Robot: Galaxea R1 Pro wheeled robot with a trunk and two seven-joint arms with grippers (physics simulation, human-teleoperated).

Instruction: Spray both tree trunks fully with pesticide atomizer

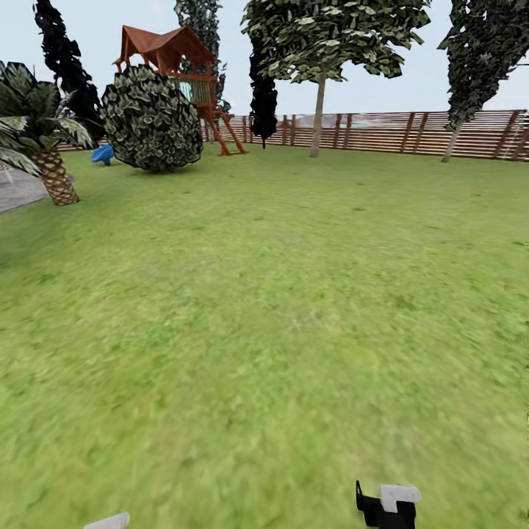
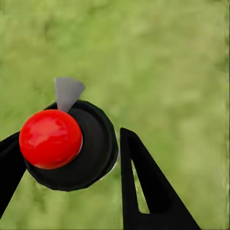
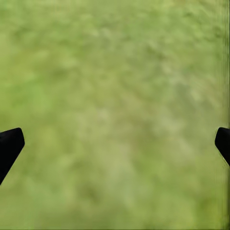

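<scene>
The pesticide atomizer [image 2: 96,153] shows in the left wrist view from above as a black round body with a red ball cap and a grey nozzle. My left gripper [image 2: 69,137] is shut on it, one black finger on each side, over grass. My right gripper [image 3: 119,134] is open above bare lawn, with nothing between its fingertips. In the head view a tall tree with a pale grey-tan trunk [image 1: 318,110] stands far ahead by the fence. Part of my right arm [image 1: 388,505] shows at the picture's lower edge.
The lawn [image 1: 279,308] stretches ahead to a brown slat fence [image 1: 411,132]. A round bush [image 1: 150,119], a wooden play tower [image 1: 184,66] and a scaly palm [image 1: 51,173] stand at the far left. A leaning dark tree [image 1: 455,136] stands at the far right.
</scene>
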